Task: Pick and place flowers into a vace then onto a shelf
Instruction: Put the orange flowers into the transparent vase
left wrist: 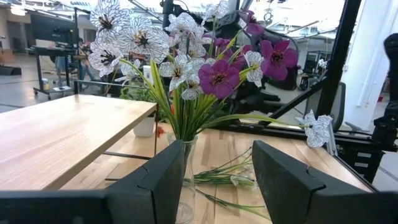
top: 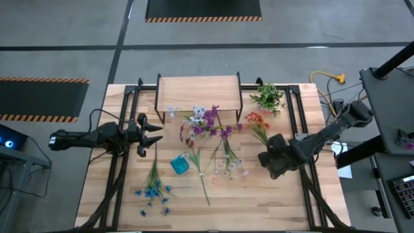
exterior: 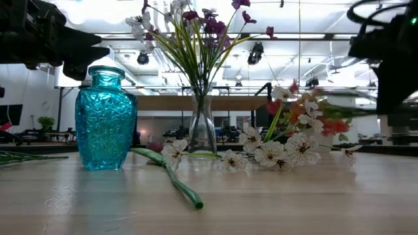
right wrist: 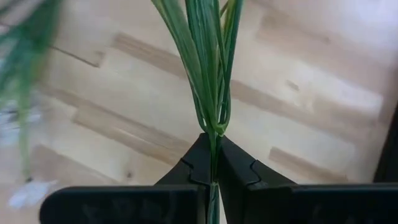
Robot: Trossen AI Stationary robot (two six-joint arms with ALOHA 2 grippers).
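My right gripper (right wrist: 213,158) is shut on an orange-red flower (top: 258,120) at the table's right middle (top: 268,151). A clear glass vase (exterior: 202,127) of purple and white flowers (top: 206,122) stands mid-table in front of the shelf (top: 199,89). My left gripper (top: 152,133) waits open and level at the left, its fingers (left wrist: 163,180) pointing at that vase. A blue glass vase (top: 180,165) stands nearer the front. White flowers (top: 226,166) and blue flowers (top: 152,190) lie flat on the table. My right gripper pinches the orange-red flower's green stem (right wrist: 213,138) between its two fingertips, just below where the long leaves fan out. The fingers slant down from above. The leaves and blooms (exterior: 334,124) reach past the fingertips toward the table's far edge, above the tabletop.
A bushy green potted plant (top: 267,97) stands at the far right beside the shelf. Black rails (top: 299,110) run along the table's left and right sides. A long green stem (exterior: 175,179) lies across the near middle of the table.
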